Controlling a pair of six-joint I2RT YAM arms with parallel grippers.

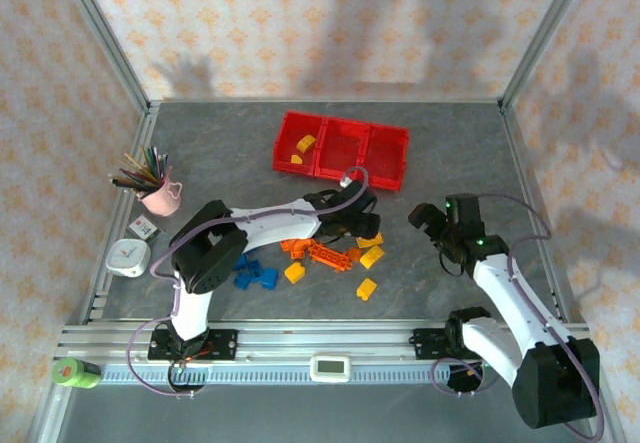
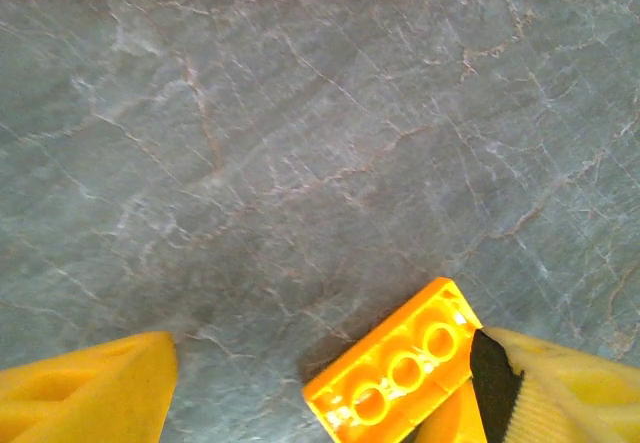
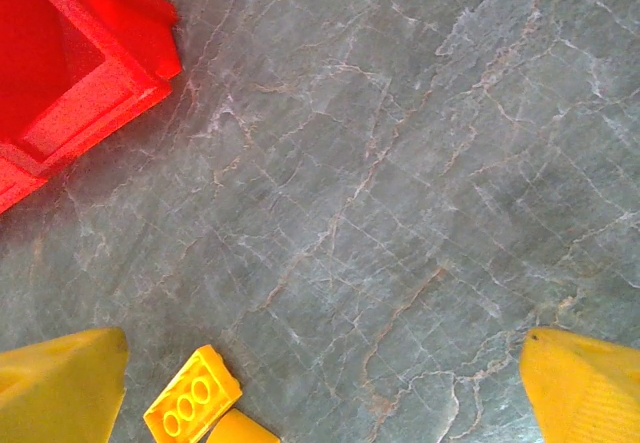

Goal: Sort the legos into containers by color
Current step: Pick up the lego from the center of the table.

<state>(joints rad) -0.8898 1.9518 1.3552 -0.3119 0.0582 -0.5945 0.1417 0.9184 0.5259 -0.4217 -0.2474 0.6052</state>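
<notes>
The containers (image 1: 342, 148) are three joined red bins at the back of the table, and the left one holds two yellow legos (image 1: 304, 144). Loose legos lie in front of them: orange ones (image 1: 320, 253), yellow ones (image 1: 372, 256) and blue ones (image 1: 256, 275). My left gripper (image 1: 362, 223) hangs over the yellow ones at the group's right end. It is open, and an upturned yellow brick (image 2: 395, 378) lies on the table against its right finger (image 2: 565, 393). My right gripper (image 1: 428, 216) is wide open over bare table, with a yellow brick (image 3: 192, 406) beside its left finger (image 3: 60, 383).
A pink cup of coloured pencils (image 1: 158, 191) and a small white clock (image 1: 127, 257) stand at the left. A corner of the red bins (image 3: 80, 63) lies at the upper left of the right wrist view. Metal frame rails border the table.
</notes>
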